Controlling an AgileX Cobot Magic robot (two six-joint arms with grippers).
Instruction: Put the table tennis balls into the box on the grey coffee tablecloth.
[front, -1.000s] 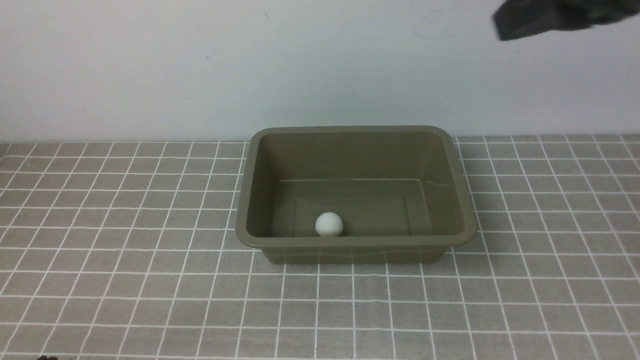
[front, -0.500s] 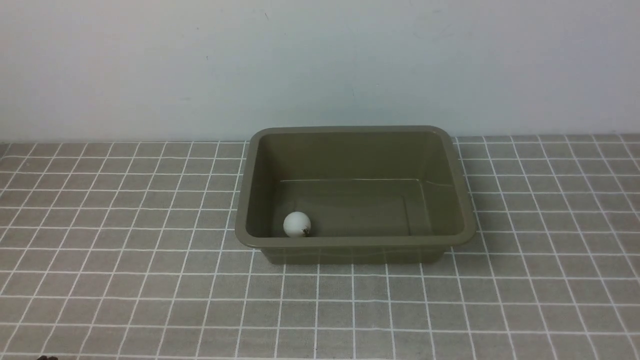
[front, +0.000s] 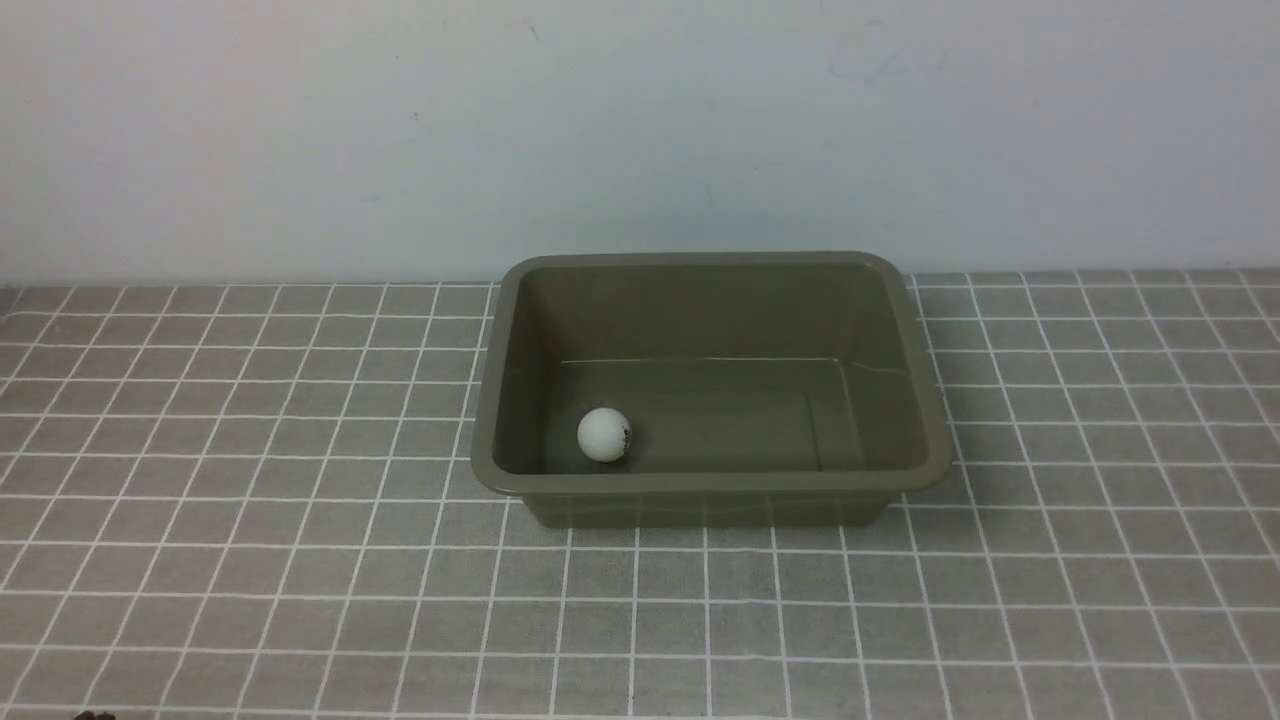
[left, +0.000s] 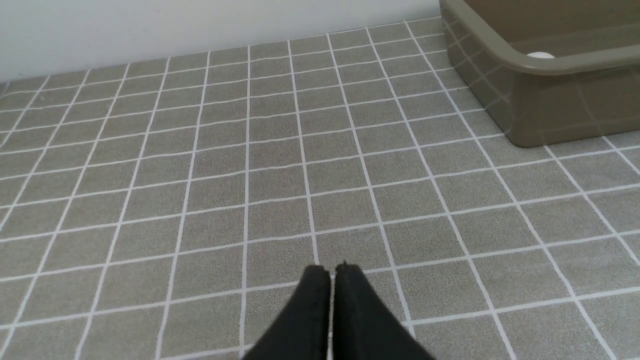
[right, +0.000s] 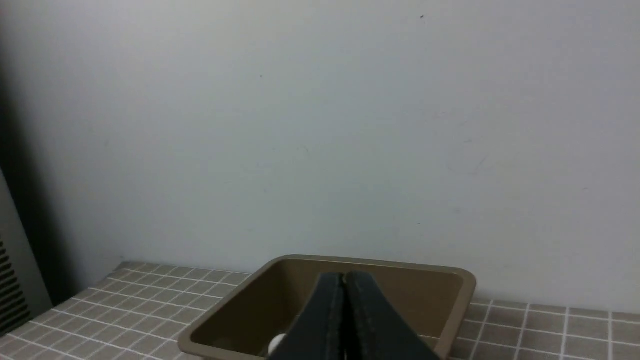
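Note:
The white table tennis ball (front: 604, 436) with a small dark mark lies inside the olive-green box (front: 925, 400), near its front left corner. The box stands on the grey coffee tablecloth (front: 250, 560). Neither gripper shows in the front view. In the left wrist view my left gripper (left: 332, 270) is shut and empty, low over the cloth (left: 250, 150), well away from the box (left: 525, 100); the ball's top (left: 540, 55) peeks over the rim. In the right wrist view my right gripper (right: 345, 276) is shut and empty, raised, with the box (right: 465, 285) and ball (right: 276, 344) beyond it.
A plain pale wall (front: 640, 130) runs right behind the box. A dark vertical edge (right: 15, 240) shows at the side in the right wrist view.
The ball has rolled along the box's front wall to the left, then a little back right. The right arm, seen at the top right a second ago, has left the front view.

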